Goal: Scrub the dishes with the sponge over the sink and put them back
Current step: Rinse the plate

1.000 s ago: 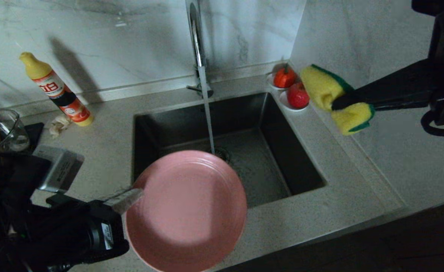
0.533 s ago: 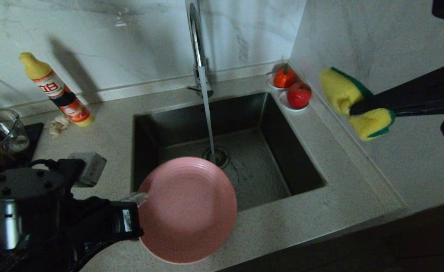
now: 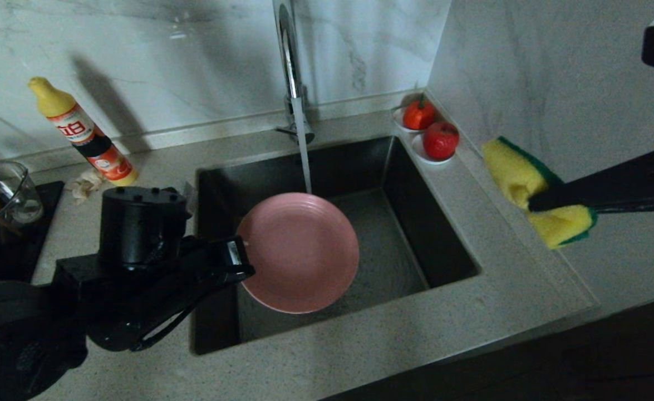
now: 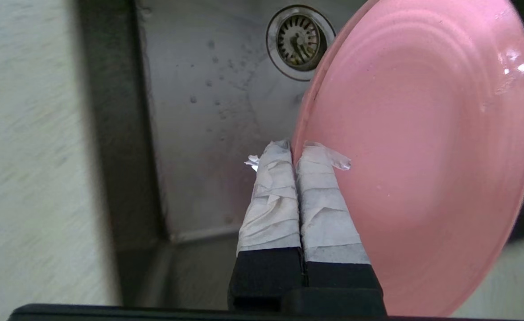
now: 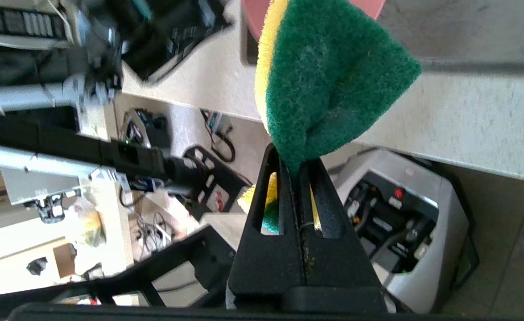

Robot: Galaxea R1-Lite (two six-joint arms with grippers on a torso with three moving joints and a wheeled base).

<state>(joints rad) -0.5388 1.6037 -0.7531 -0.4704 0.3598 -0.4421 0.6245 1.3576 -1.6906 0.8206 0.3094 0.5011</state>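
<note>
Over the deep square stainless-steel sink (image 3: 427,234), the left gripper (image 4: 298,151) pinches the shallow pink ridged plate's (image 3: 301,250) rim under running water, clear of the walls, while the right gripper (image 3: 532,205) clamps the folded yellow-and-green sponge (image 3: 532,186) above the right-hand counter edge.

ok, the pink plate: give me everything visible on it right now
The pink plate is round and shallow with faint concentric ridges, smooth and glossy like plastic or glazed ware, with wet glints near one edge. It hangs tilted over the sink, its inner face towards the head camera. The left hand is shut on its rim with tape-wrapped fingers, one on each face. The stream from the faucet meets its far edge. Nothing else touches it.
</note>
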